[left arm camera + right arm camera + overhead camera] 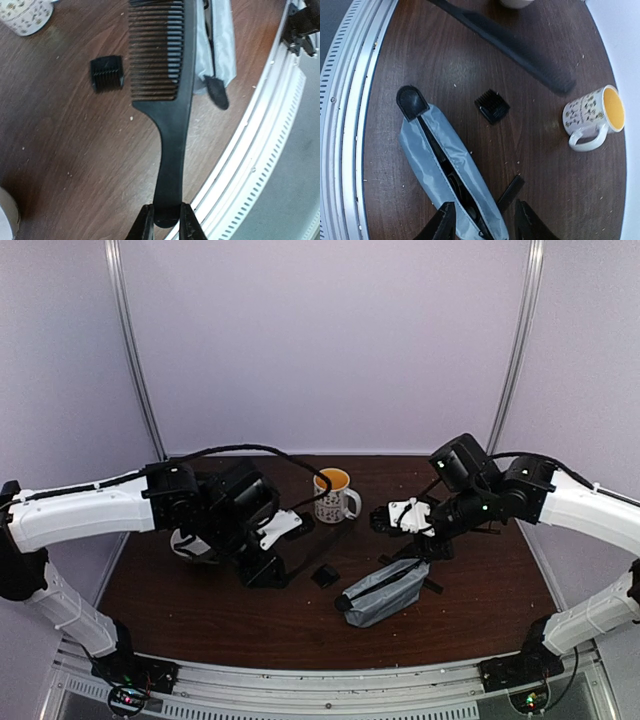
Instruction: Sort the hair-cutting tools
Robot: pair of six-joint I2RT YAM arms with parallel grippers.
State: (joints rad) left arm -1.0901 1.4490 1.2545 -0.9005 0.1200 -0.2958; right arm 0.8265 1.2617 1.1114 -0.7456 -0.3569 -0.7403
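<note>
Two fingers of the left claw [166,222] are pressed together on the butt end of a flat black plastic comb [167,95]. Its smooth handle widens into a row of fine, even teeth that reach away from the claw toward the mug. Just left of the teeth in the left wrist view, a small black block [106,73] with ribbed grooves along one edge lies on the bench [200,620], a dark brown wood-grain surface flecked with pale specks.

The right claw [487,225] is partly open above the near end of the pouch, one finger on each side of it; whether they touch the fabric cannot be told. The pouch is a long, soft, shiny grey fabric bag with a black zip line and a rounded black end tab. A thin black strip [510,192] pokes out from beneath it.

Beyond them stands a white ceramic mug [592,117] with a yellow inside; its printed pattern is too small to read.
</note>
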